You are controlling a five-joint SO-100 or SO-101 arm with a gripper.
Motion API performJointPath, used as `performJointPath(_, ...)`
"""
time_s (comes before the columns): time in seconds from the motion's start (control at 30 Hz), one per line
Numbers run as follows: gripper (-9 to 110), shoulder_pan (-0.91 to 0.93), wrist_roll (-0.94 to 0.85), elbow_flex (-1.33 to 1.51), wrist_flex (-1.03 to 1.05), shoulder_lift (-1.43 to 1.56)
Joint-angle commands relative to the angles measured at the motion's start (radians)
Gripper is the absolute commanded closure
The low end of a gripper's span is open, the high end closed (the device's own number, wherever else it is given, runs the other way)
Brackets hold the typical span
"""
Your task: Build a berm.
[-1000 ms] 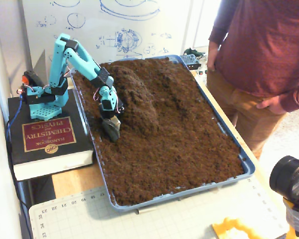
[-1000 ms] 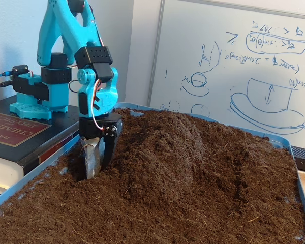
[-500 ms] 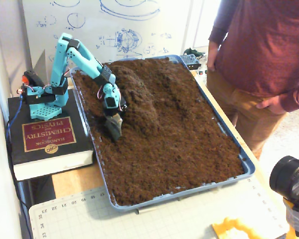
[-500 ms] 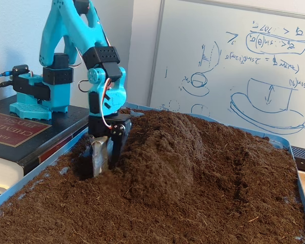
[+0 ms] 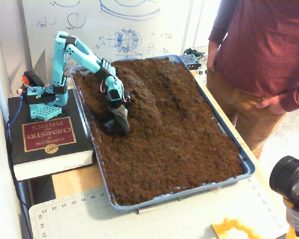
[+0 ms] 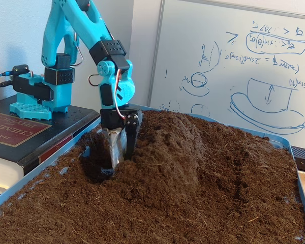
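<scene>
A blue tray (image 5: pixel 246 169) is filled with loose dark brown soil. The berm (image 5: pixel 141 99) is a rounded, steep-sided hump in the tray's rear left part, and it also rises at the centre of the low fixed view (image 6: pixel 179 145). My turquoise arm reaches down from the left. My gripper (image 5: pixel 121 119) (image 6: pixel 120 155) points straight down, its fingers close together, tips dug into the soil right against the berm's left flank. A dark hollow (image 6: pixel 95 162) lies in the soil just left of the gripper. Nothing is held.
The arm's base stands on a thick book (image 5: pixel 47 137) left of the tray. A person (image 5: pixel 259 55) stands at the tray's right side. A whiteboard (image 6: pixel 234 66) is behind, a cutting mat (image 5: pixel 154 219) in front, and a black camera (image 5: pixel 289 179) at the lower right.
The gripper has moved right through the soil, pushing it against the berm's left flank and leaving a dark hollow behind. The arm has stretched out further.
</scene>
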Motion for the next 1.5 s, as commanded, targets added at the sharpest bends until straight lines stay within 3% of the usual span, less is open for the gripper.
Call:
performJointPath(0.0, 101, -0.060, 0.011, -0.160, -0.064, 0.150)
performJointPath(0.23, 101, -0.086, -0.003, -0.026, -0.003, 0.229)
performJointPath(0.6, 101, -0.091, 0.015, 0.291, 0.252, 0.796)
performJointPath(0.83, 101, -0.115, 0.221, 0.324, 0.281, 1.060)
performJointPath(0.97, 101, -0.170, 0.261, 0.158, 0.265, 0.936)
performJointPath(1.47, 101, -0.100, 0.258, -0.979, 0.270, -0.173)
